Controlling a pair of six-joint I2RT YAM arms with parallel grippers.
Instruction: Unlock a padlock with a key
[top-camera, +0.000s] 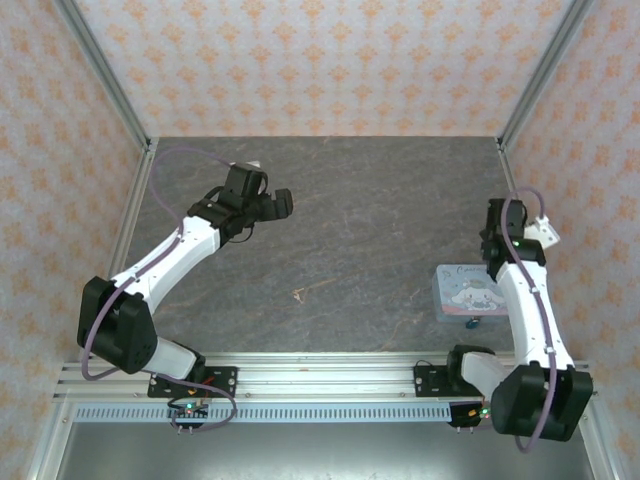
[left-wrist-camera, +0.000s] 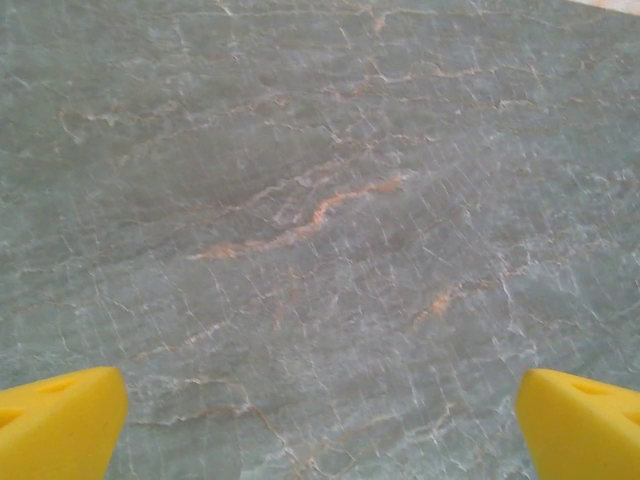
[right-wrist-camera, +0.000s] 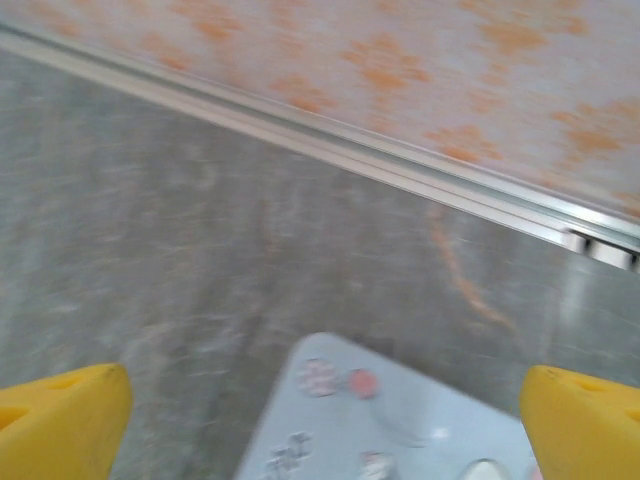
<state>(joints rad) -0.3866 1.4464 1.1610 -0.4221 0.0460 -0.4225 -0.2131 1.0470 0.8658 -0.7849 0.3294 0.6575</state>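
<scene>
Padlock (top-camera: 470, 322): just beside tin (top-camera: 462, 288), at its near edge, partly tucked by right arm.
Key (top-camera: 300, 294): not in view.
Right gripper (top-camera: 496, 242): over tin's far side, jaws wide, empty.
Left gripper (top-camera: 272, 200): far left of tin, jaws wide, empty.
Judgement: nothing grasped yet, reach comes first. Key is thin, so once it is seen, drop straight down and pinch low across its width. Approach padlock clear of tin.
</scene>
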